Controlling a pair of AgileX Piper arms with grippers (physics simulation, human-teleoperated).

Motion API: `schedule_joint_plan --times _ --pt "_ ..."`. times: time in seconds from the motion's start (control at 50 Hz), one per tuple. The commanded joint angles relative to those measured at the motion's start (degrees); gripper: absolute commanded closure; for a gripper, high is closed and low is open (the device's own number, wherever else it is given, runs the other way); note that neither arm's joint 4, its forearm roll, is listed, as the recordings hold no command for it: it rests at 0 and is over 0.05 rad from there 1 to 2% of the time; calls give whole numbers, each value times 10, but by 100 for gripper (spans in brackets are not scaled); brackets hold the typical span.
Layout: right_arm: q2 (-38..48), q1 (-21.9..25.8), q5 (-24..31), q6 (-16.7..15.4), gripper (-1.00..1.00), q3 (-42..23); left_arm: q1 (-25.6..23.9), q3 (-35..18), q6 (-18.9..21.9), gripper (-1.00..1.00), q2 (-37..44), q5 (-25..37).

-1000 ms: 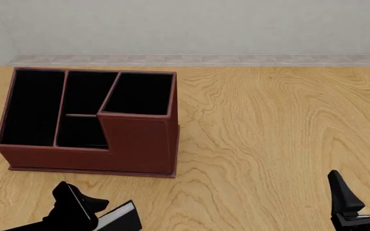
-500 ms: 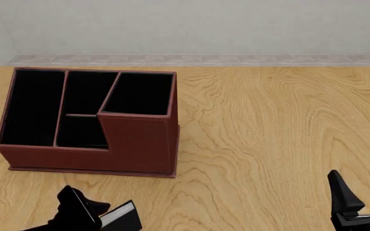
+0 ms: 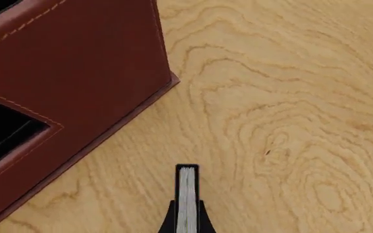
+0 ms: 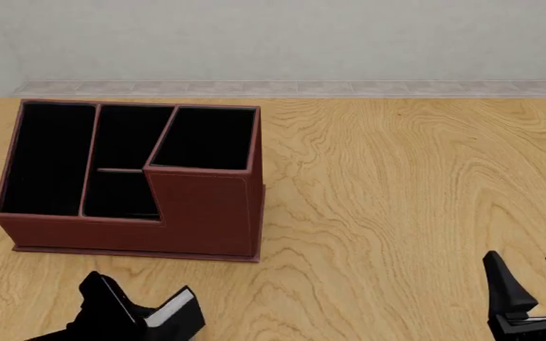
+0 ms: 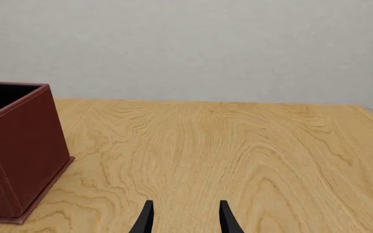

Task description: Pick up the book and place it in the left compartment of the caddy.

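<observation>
Book [image 4: 176, 310] sits at about seven o'clock in the front view, clamped in the left gripper [image 4: 136, 312] and clear of the table [image 4: 397, 185], its white page edges facing up. From the left wrist view the book [image 3: 187, 196] stands edge-on between the two black fingers, which press against its covers. Caddy [image 4: 126, 181] rests at about ten o'clock on the table, just beyond the book and apart from it; its left compartment [image 4: 45, 158] is a long black slot along the caddy's far-left side. Right gripper [image 4: 534, 284] hangs at five o'clock, well apart from the caddy, its fingers [image 5: 146, 219] spread with only bare wood between them.
</observation>
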Motion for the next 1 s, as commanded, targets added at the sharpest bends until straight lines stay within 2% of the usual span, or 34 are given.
schedule_joint_plan --times 0.02,0.32,0.54,0.6,0.66,0.9,0.92,1.0 --pt "4 1 -2 -1 -100 0 7 -31 -13 100 -38 42" --pt "4 1 -2 0 -100 0 18 -123 -24 100 -137 153" --pt "2 0 -1 0 -100 0 41 -169 -28 100 -179 190" --pt "1 0 -1 2 -100 0 55 -202 -25 100 -196 213" --pt "0 0 0 2 -100 0 62 -215 -25 100 -201 222" --pt "-3 0 3 2 -100 0 132 -269 16 100 -219 240" --pt "-3 0 3 2 -100 0 151 -281 35 100 -207 244" --pt "-5 -1 4 2 -100 0 186 -300 42 100 -200 247"
